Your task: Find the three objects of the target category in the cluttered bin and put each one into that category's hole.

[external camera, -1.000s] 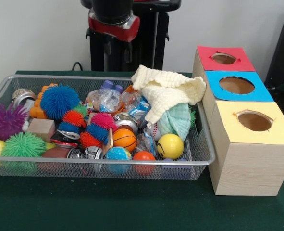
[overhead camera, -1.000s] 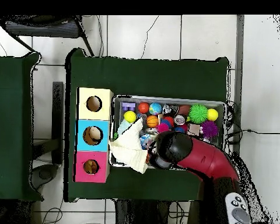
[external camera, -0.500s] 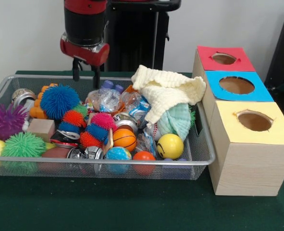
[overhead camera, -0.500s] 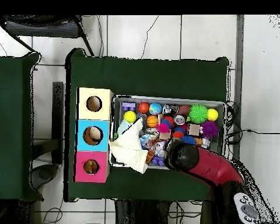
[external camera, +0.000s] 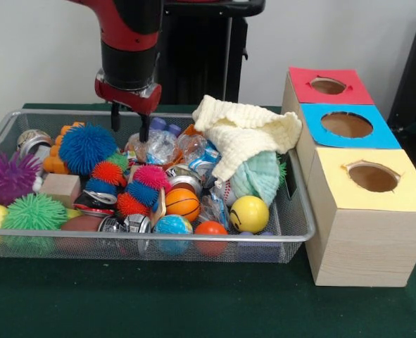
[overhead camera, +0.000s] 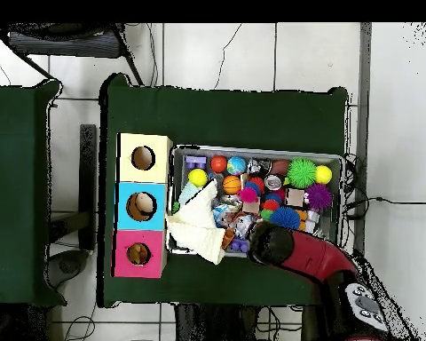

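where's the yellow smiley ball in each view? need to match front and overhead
Front view: the yellow smiley ball lies in the bin's near right part, below the cream cloth.
Overhead view: it lies in the bin's upper left part, by the yellow-topped box.
Shared landmark: the cream cloth, draped over the bin's end nearest the boxes.

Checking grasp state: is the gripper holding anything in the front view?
No. The gripper hangs open and empty above the cluttered bin, its two fingers apart over the clutter.
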You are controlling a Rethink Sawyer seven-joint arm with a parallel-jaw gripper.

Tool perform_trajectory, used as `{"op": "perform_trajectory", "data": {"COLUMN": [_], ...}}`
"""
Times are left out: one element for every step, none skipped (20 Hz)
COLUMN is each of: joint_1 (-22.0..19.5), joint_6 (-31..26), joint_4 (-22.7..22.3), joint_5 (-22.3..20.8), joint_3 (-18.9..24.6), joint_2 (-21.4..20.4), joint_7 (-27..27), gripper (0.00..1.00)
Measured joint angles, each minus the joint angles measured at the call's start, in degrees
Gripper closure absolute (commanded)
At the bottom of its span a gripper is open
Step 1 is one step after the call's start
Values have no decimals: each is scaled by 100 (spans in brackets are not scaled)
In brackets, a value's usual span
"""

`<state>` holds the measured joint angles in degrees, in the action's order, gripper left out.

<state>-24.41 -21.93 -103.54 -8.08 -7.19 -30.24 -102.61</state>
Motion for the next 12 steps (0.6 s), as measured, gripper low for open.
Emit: {"op": "perform_trajectory", "data": {"joint_1": [22, 42, 72, 131, 156, 192, 231, 252, 262, 264, 264, 263], "joint_6": [1, 5, 1, 0, 1, 1, 1, -1, -1, -1, -1, -1], "joint_4": [2, 9, 22, 44, 51, 62, 85, 105, 123, 143, 152, 165], "joint_5": [-18, -24, -29, -33, -33, -33, -32, -33, -33, -33, -33, -34], "joint_3": [-28, -50, -79, -128, -147, -174, -211, -232, -245, -256, -260, -266], "joint_2": [29, 36, 34, 36, 41, 54, 70, 80, 89, 100, 104, 106], "joint_7": [0, -1, 0, 0, 0, 0, 0, 0, 0, 0, 0, 0], "gripper": [0, 0, 0, 0, 0, 0, 0, 0, 0, 0, 0, 0]}}
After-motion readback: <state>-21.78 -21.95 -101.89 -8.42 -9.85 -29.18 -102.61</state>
